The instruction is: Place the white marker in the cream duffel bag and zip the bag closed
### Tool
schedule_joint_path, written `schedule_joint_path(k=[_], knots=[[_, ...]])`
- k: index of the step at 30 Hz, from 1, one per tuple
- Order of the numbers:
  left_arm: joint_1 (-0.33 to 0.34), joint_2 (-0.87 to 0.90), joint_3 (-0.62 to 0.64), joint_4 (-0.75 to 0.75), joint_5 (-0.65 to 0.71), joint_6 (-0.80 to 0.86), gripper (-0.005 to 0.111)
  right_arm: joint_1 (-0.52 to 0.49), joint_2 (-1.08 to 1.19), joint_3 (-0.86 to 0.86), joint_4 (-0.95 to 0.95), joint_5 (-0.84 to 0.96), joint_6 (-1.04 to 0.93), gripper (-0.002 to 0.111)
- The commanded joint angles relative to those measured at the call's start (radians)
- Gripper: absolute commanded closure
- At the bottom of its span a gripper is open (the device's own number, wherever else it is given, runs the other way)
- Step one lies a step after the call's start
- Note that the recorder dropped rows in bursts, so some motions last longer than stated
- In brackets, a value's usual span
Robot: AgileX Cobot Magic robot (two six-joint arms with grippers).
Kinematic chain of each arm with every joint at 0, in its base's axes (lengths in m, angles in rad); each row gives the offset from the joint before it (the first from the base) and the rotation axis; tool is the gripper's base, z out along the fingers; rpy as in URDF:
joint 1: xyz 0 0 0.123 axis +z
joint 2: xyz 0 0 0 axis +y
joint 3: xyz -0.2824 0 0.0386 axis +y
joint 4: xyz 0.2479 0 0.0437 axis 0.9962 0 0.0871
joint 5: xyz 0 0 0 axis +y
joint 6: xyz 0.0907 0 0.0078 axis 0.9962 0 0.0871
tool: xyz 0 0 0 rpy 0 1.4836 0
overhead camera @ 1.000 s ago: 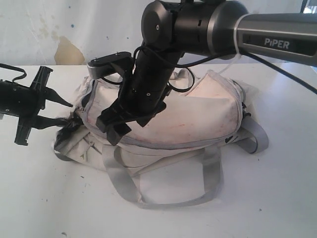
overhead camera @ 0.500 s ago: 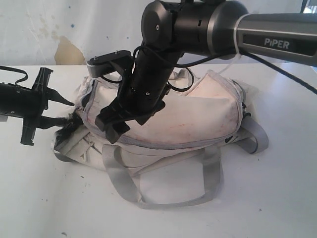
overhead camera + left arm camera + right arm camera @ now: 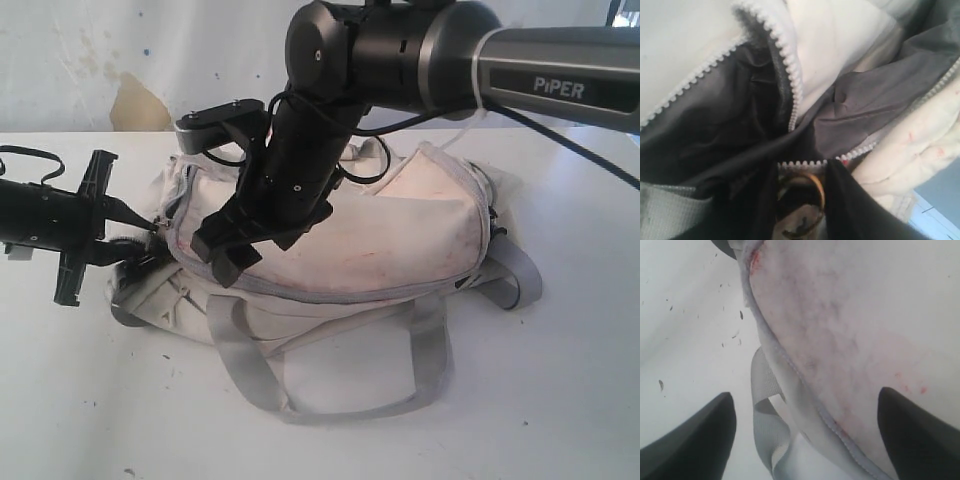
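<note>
Exterior view: table (image 3: pixel 100 400) open around bag (image 3: pixel 420 240).

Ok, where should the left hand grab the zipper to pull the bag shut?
Probably the metal ring pull at the left end of the cream duffel bag, approached end-on from the left: the ring sits at the zipper's end and the open teeth run away rightward.

left gripper (image 3: pixel 146 237) shifted right and slightly lower at left of frame, tips now in against left end of cream duffel bag (image 3: pixel 400 240), jaws narrower than before, gripper body tilted slightly counter-clockwise
</note>
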Motion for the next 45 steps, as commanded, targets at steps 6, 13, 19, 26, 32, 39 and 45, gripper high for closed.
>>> schedule_joint_path(k=[6, 13, 19, 26, 32, 39, 45], knots=[[0.017, -0.002, 0.003, -0.002, 0.061, 0.075, 0.107, -0.003, -0.005, 0.001, -0.003, -0.004, 0.004, 0.037], [0.037, -0.004, 0.003, 0.021, 0.14, 0.075, 0.107, -0.003, -0.005, 0.001, -0.004, -0.015, 0.004, 0.037], [0.037, -0.004, 0.003, 0.037, 0.164, 0.078, 0.095, -0.003, -0.005, 0.001, -0.004, -0.024, 0.004, 0.037], [0.037, -0.004, 0.003, 0.099, 0.161, 0.076, 0.064, -0.003, -0.005, 0.001, -0.002, -0.023, 0.004, 0.037], [0.037, -0.002, 0.003, 0.107, 0.159, 0.074, 0.076, -0.003, -0.005, 0.001, -0.003, -0.024, 0.004, 0.037], [0.042, -0.002, 0.003, 0.122, 0.162, 0.08, 0.107, -0.003, -0.005, 0.001, -0.003, -0.02, 0.004, 0.037], [0.08, -0.034, 0.003, 0.066, 0.167, 0.101, 0.107, -0.003, -0.005, 0.001, -0.003, -0.016, 0.004, 0.037]])
